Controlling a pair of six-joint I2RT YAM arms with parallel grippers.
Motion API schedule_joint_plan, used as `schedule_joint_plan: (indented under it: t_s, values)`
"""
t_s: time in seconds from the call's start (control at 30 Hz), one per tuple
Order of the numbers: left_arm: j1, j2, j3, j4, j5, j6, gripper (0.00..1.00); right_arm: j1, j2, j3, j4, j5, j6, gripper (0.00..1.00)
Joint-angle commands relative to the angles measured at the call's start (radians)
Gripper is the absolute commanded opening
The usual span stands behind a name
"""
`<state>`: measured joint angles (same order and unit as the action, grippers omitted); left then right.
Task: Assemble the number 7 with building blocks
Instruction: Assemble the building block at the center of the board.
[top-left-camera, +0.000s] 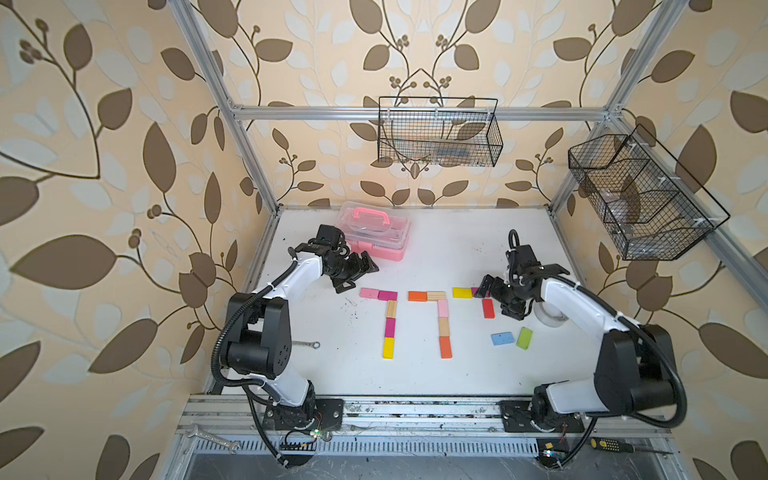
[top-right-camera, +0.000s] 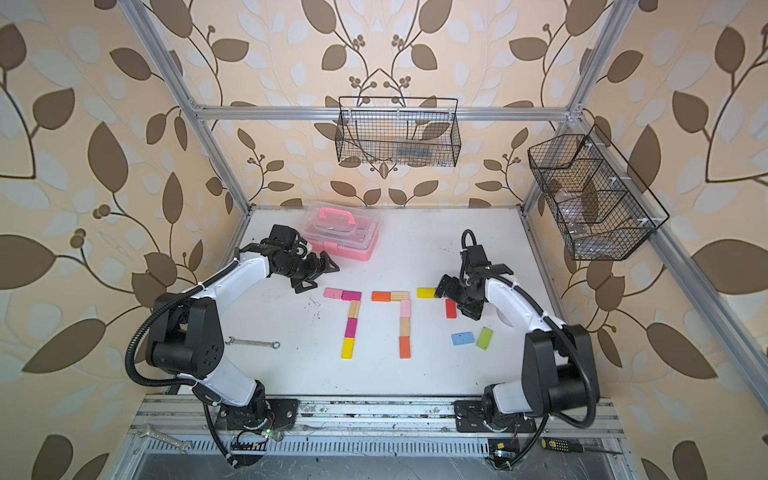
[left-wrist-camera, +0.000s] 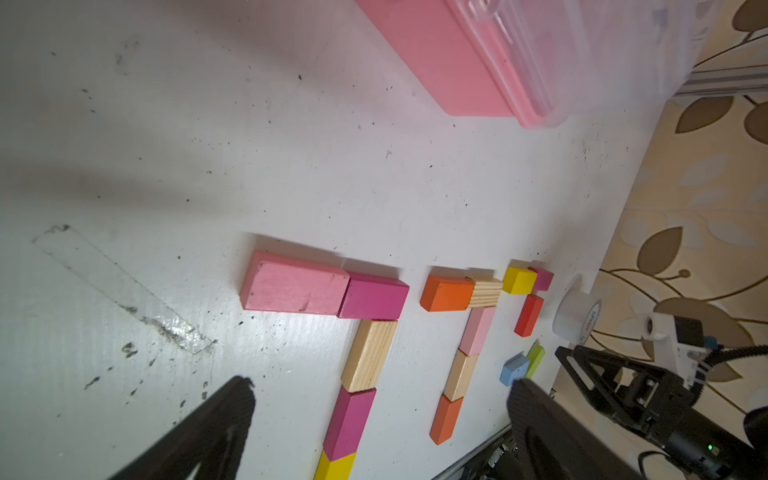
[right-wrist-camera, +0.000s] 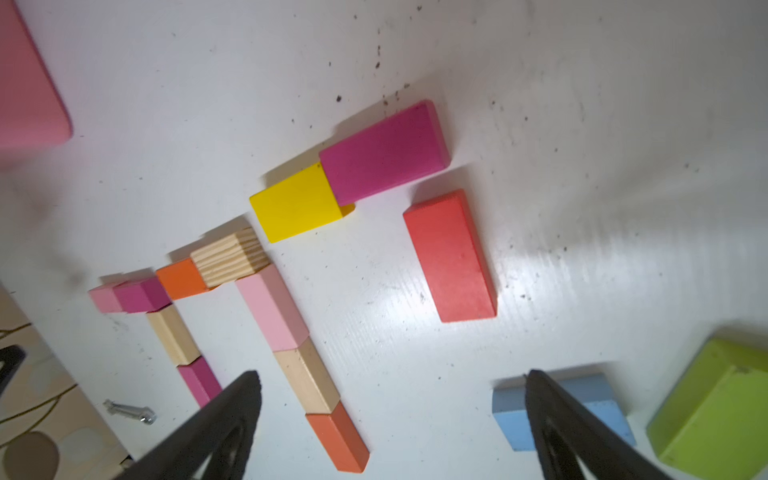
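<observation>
As I view it, right end effector (right-wrist-camera: 390, 374): wide, empty.
Left end effector (top-left-camera: 358, 276): wide, empty.
Blue block (right-wrist-camera: 509, 419): likely light, stiff, smooth; I'd grip its long edges.

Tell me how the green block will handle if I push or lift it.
The green block looks like solid painted wood: probably stiff and light. Lying flat, it should slide, not roll. Its smooth paint may slip.

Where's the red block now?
In both top views, the flat red wooden block lies right of centre, just robot-side of the flat magenta block.
</observation>
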<state>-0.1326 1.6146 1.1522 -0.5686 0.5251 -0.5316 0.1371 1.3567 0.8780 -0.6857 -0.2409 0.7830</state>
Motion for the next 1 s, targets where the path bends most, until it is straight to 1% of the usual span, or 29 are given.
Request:
schedule_joint_plan:
  t_s: [0.0, 0.17, 0.23, 0.3, 0.43, 0.53, 0.63, 0.8, 0.9, 0.97]
  values:
    - [-0.012, -0.037, 0.005, 0.034, 0.025, -0.014, 0.98, 0.021, -0.099, -0.095, 0.139, -0.049, 0.295, 1.0]
    - [-0.023, -0.026, 0.0, 0.084, 0.062, -0.034, 0.99, 0.094, -0.207, -0.187, 0.263, -0.007, 0.454, 1.0]
    - [-0.05, -0.008, 0.018, 0.095, 0.096, -0.025, 0.99, 0.108, -0.231, -0.235, 0.309, 0.005, 0.503, 1.0]
    - [-0.098, 0.01, 0.055, 0.071, 0.094, 0.015, 0.99, 0.114, -0.241, -0.277, 0.33, 0.01, 0.53, 1.0]
    - [-0.207, 0.051, 0.151, -0.001, 0.034, 0.095, 0.99, 0.103, -0.27, -0.331, 0.336, 0.026, 0.533, 1.0]
    - [-0.263, 0.055, 0.159, 0.014, -0.005, 0.117, 0.99, 0.072, -0.295, -0.38, 0.345, 0.016, 0.535, 1.0]
    - [-0.303, 0.034, 0.134, 0.073, -0.014, 0.157, 0.99, 0.038, -0.316, -0.42, 0.356, 0.002, 0.533, 1.0]
    - [-0.362, -0.012, 0.084, 0.168, -0.035, 0.274, 0.99, 0.003, -0.334, -0.456, 0.36, -0.017, 0.521, 1.0]
    - [-0.395, -0.045, 0.032, 0.273, -0.016, 0.318, 0.99, -0.001, -0.322, -0.466, 0.372, -0.028, 0.52, 1.0]
    - [-0.415, -0.072, -0.013, 0.343, -0.033, 0.341, 0.99, -0.001, -0.314, -0.468, 0.381, -0.029, 0.52, 1.0]
